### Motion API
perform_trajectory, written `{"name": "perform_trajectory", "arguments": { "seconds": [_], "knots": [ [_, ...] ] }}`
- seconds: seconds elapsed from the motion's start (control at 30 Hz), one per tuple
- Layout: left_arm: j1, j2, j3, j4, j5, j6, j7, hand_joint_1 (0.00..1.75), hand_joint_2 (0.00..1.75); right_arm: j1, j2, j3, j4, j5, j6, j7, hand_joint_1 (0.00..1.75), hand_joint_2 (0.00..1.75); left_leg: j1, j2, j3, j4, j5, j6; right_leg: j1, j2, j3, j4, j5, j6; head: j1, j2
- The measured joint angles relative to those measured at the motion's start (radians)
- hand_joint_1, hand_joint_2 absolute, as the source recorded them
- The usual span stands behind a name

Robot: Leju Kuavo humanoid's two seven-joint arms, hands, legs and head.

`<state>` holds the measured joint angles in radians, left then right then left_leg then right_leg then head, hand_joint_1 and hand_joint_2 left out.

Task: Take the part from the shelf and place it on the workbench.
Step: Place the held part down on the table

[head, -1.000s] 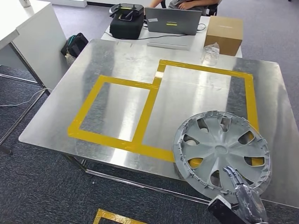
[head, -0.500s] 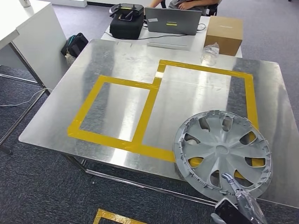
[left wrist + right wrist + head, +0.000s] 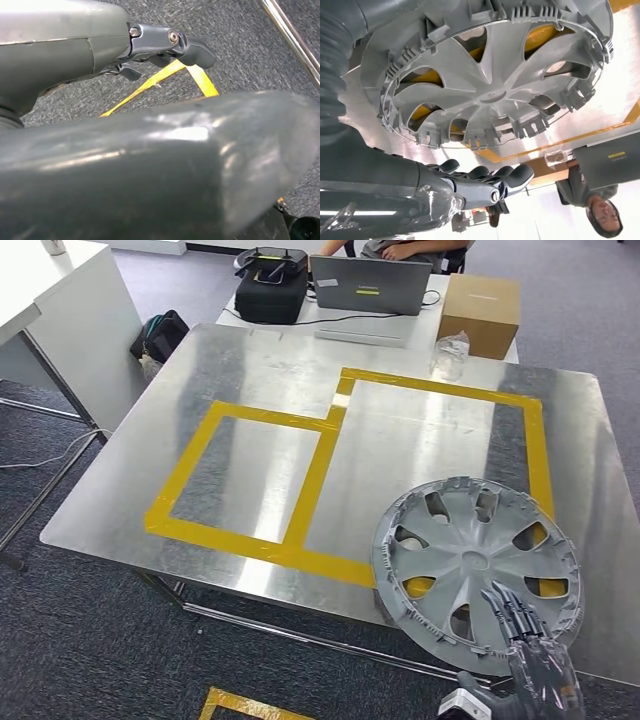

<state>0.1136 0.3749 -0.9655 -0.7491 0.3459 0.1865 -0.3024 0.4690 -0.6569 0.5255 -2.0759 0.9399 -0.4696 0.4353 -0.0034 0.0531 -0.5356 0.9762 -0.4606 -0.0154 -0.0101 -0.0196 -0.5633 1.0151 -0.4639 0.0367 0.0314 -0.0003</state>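
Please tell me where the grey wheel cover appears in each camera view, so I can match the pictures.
Head view: the wheel cover lies on the near right part of the metal workbench, just beyond the right hand.
Left wrist view: not in it.
Right wrist view: the wheel cover spans the picture, beside the right hand.
Shared landmark: the yellow tape, seen through the cover's openings.

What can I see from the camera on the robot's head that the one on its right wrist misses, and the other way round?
The head view alone takes in the whole metal table and the black case. The right wrist view alone shows the ribbed rim of the wheel cover close up, with the right robot hand apart from it. Both show the wheel cover, the yellow tape, the laptop and the right robot hand.
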Motion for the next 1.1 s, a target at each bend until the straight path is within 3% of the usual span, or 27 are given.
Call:
{"name": "perform_trajectory", "arguments": {
  "seconds": [0.43, 0.67, 0.83, 0.9, 1.03, 1.1],
  "knots": [
    [0.004, 0.004, -0.007, -0.012, 0.002, 0.003, 0.001, 0.0, 0.0, 0.001, 0.008, -0.005, -0.009, 0.021, -0.004, 0.009, 0.0, 1.75, 0.0, 0.0, 0.0, 0.0, 0.0, 0.0, 0.0, 0.0, 0.0, 0.0, 0.0, 0.0, 0.0, 0.0],
    [0.003, 0.004, -0.019, -0.017, 0.023, 0.022, 0.003, 0.0, 0.0, 0.008, 0.023, -0.021, -0.038, 0.253, -0.073, 0.034, 0.0, 1.75, 0.0, 0.0, 0.0, 0.0, 0.0, 0.0, 0.0, 0.0, 0.0, 0.0, 0.0, 0.0, 0.0, 0.0],
    [0.011, 0.004, -0.025, -0.029, 0.053, 0.041, 0.0, 0.0, 0.0, 0.02, 0.055, -0.02, -0.069, 0.395, -0.175, 0.021, 0.0, 1.75, 0.0, 0.0, 0.0, 0.0, 0.0, 0.0, 0.0, 0.0, -0.001, 0.0, 0.0, 0.0, 0.0, 0.0],
    [0.022, 0.008, -0.028, -0.046, 0.081, 0.067, -0.002, 0.0, 0.0, 0.031, 0.095, -0.017, -0.095, 0.37, -0.206, -0.035, 0.0, 1.75, 0.0, 0.0, 0.0, 0.0, -0.001, 0.0, 0.0, 0.0, -0.001, 0.0, 0.0, 0.0, 0.0, 0.0],
    [0.058, 0.026, -0.046, -0.107, 0.153, 0.149, -0.003, 0.0, 0.0, 0.1, 0.248, -0.053, -0.144, 0.141, -0.215, -0.325, 0.0, 1.75, -0.001, 0.0, 0.0, 0.001, -0.003, 0.002, -0.001, -0.001, 0.0, -0.001, -0.001, 0.001, 0.0, 0.0],
    [0.07, 0.037, -0.062, -0.14, 0.186, 0.187, -0.001, 0.0, 0.0, 0.146, 0.312, -0.091, -0.15, 0.039, -0.215, -0.437, 0.0, 0.87, -0.002, 0.0, 0.0, 0.002, -0.005, 0.004, -0.002, -0.001, 0.0, -0.001, -0.002, 0.002, 0.0, 0.0]
  ]
}}
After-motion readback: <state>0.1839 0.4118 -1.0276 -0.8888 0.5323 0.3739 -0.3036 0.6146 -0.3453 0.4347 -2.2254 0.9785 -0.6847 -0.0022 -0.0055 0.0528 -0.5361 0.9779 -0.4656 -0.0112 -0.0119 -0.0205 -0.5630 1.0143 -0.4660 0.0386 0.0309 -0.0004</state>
